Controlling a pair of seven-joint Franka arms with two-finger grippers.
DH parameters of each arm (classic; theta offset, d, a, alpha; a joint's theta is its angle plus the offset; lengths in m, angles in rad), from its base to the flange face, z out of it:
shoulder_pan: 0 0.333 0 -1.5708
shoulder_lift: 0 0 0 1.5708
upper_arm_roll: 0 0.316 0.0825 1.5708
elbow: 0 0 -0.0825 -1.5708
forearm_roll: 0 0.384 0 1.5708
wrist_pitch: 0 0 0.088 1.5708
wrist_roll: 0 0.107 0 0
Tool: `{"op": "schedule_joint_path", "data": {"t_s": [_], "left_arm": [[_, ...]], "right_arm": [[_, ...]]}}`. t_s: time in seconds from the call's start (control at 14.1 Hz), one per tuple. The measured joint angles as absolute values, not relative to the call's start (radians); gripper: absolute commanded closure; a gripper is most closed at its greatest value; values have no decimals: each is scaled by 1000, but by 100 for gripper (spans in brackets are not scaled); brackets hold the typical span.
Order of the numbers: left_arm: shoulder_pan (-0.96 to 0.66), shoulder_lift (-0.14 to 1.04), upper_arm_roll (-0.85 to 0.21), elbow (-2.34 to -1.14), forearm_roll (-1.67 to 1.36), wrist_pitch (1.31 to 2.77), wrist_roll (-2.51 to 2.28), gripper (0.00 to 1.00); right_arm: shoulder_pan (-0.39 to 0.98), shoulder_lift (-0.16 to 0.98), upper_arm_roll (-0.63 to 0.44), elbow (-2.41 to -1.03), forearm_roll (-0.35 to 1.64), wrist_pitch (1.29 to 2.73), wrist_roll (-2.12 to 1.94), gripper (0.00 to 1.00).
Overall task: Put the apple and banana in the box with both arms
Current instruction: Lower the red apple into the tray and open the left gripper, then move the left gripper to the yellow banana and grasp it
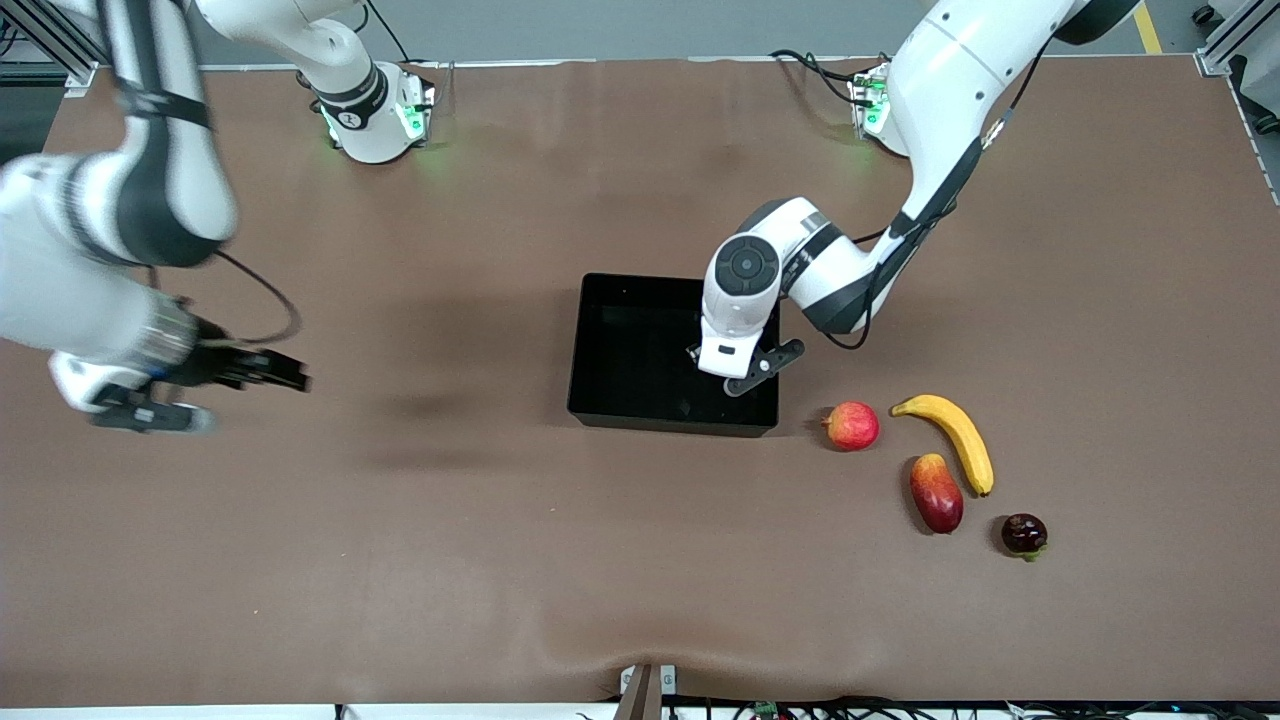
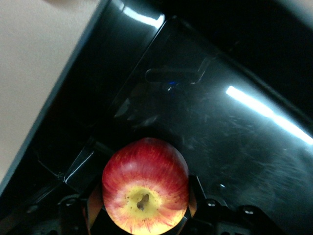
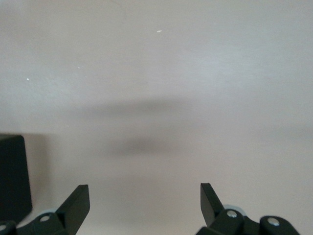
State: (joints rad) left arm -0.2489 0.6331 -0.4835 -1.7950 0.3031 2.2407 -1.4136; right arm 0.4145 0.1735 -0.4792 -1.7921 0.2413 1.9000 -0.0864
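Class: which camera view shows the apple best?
The left wrist view: the apple is in plain sight at the bottom, gripped by the left gripper over the box. The front view hides it under the arm; the right wrist view shows none.

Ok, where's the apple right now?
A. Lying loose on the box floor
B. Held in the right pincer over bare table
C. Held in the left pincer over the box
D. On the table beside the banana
C: the left wrist view shows the apple clamped in the left pincer with the box floor beneath it, while the right pincer stands open and empty over bare table.
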Motion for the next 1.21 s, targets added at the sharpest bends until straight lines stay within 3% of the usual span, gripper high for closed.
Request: {"op": "schedule_joint_path", "data": {"t_s": [0.07, 0.28, 0.5, 0.85, 1.21], "left_arm": [[-248, 640, -482, -1794, 303, 2241, -1413, 0], [-246, 634, -483, -1764, 305, 2241, -1412, 0], [-219, 566, -482, -1693, 312, 2174, -1400, 0], [14, 434, -480, -1623, 313, 1986, -1067, 0], [287, 488, -475, -1679, 315, 2019, -802, 0]], "right_arm": [[390, 141, -480, -1798, 205, 1867, -110, 0], [380, 57, -472, -1770, 96, 1775, -116, 0], [385, 42, -463, -1642, 84, 1660, -113, 0], [390, 43, -437, -1534, 82, 1544, -45, 0], [178, 43, -232, -1534, 72, 1526, -35, 0]]}}
